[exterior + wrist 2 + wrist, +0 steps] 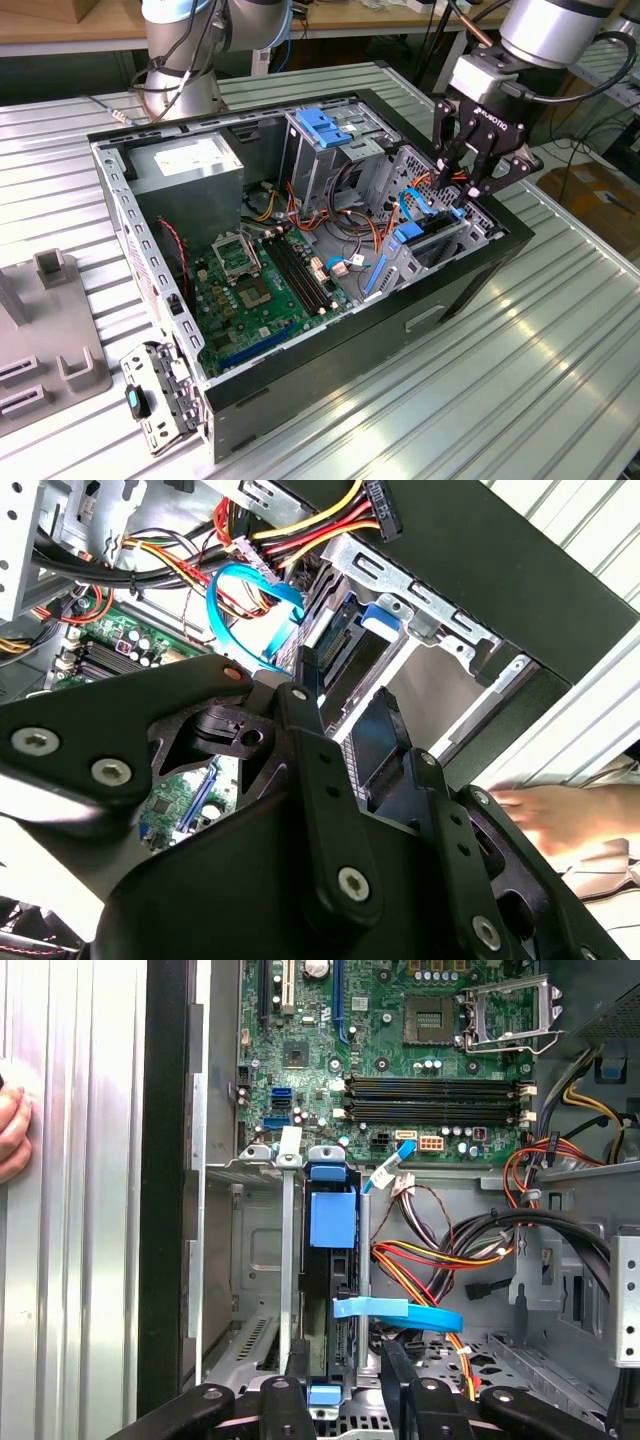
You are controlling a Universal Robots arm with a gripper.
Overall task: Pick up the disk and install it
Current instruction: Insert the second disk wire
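Ribbed metal bench (520,330), open PC case (480,265); gripper (470,175) open above slotted disk (332,1222); hand (12,1132) w/ first wrist view

Setting: a robotics lab or test workshop, most likely. An open desktop computer case (330,290) lies on a ribbed aluminium worktable (520,370), motherboard (262,290) and cabling exposed. Grey fixture blocks (50,340) sit at the exterior view's left. The robot arm's base (180,60) is mounted at the table's far edge. Behind it run wooden benches (60,25); cardboard boxes (590,195) stand on the floor.
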